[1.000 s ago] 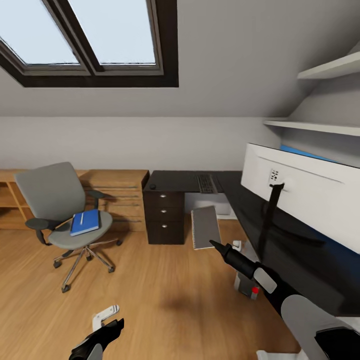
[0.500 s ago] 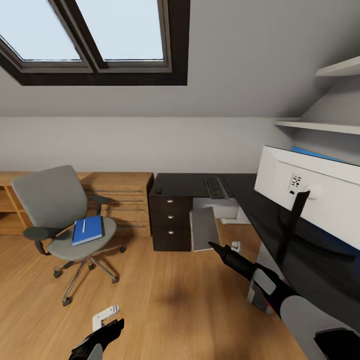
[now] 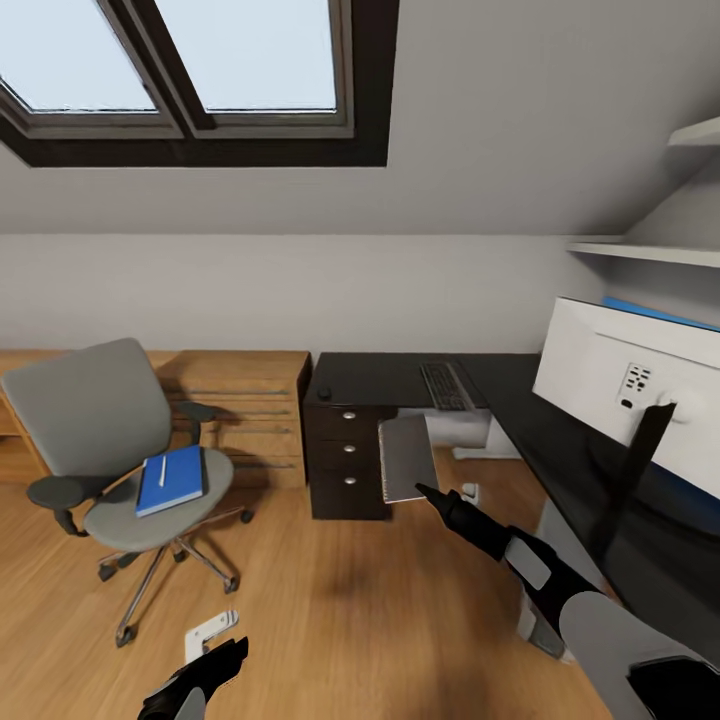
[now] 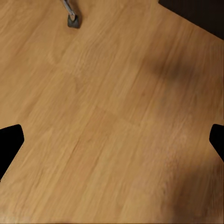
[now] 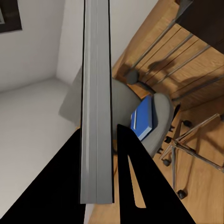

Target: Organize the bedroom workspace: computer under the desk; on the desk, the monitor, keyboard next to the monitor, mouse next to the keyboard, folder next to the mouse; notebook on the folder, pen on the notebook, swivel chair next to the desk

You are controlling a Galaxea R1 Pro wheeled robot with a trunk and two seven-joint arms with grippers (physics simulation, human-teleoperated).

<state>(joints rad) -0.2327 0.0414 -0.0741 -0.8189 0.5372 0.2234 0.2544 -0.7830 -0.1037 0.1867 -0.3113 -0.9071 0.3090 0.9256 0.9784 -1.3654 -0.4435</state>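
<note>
The notebook [image 3: 407,458] is clamped edge-on between the closed fingers of the right claw [image 3: 428,492] and is held upright above the wood floor [image 3: 330,600], in front of the dark drawer unit [image 3: 345,450] of the black table [image 3: 380,378]. In the right wrist view the notebook [image 5: 97,107] is seen as a thin grey slab with black edges, with the blue folder [image 5: 142,119] beyond it on the grey seat of the swivel chair [image 5: 126,102].

In the head view the folder [image 3: 172,480] is seen lying flat on the swivel chair [image 3: 120,440], a white pen [image 3: 161,472] on top. The keyboard [image 3: 446,386], small mouse [image 3: 323,393] and white-backed monitor [image 3: 630,390] are carried on the table.

The left claw [image 3: 205,675] hangs low over the floor; in the left wrist view its dark fingertips [image 4: 10,144] are spread wide apart with nothing between them, above pale planks [image 4: 112,121].
</note>
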